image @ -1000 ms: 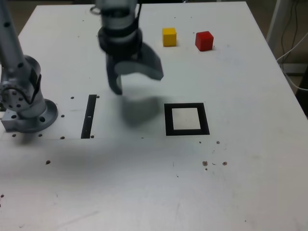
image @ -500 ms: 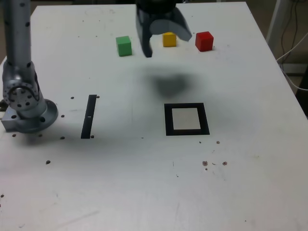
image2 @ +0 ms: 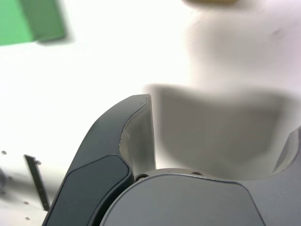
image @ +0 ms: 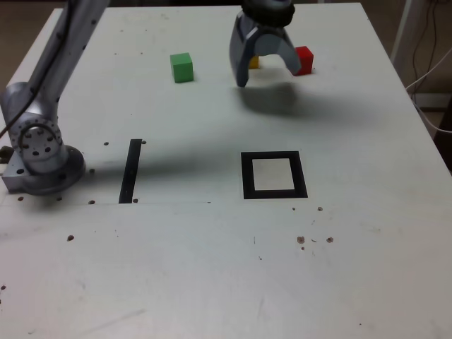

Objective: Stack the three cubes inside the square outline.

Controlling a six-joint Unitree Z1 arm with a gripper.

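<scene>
Claw [image: 265, 69] spread wide, empty, hovering just in front of yellow cube [image: 253, 61], which shows btwn its fingers; red cube [image: 304, 59] beside on ext view's right. Square outline [image: 274, 175] well apart, nearer cam.

Cubes: three small solid blocks, namely one green cube [image: 181, 67], one red cube [image: 304, 59], one yellow cube [image: 253, 61], partly hidden. One thick black square outline with pale centre [image: 274, 174]; one thin straight black strip [image: 130, 170]. One white counter [image: 212, 268].
</scene>
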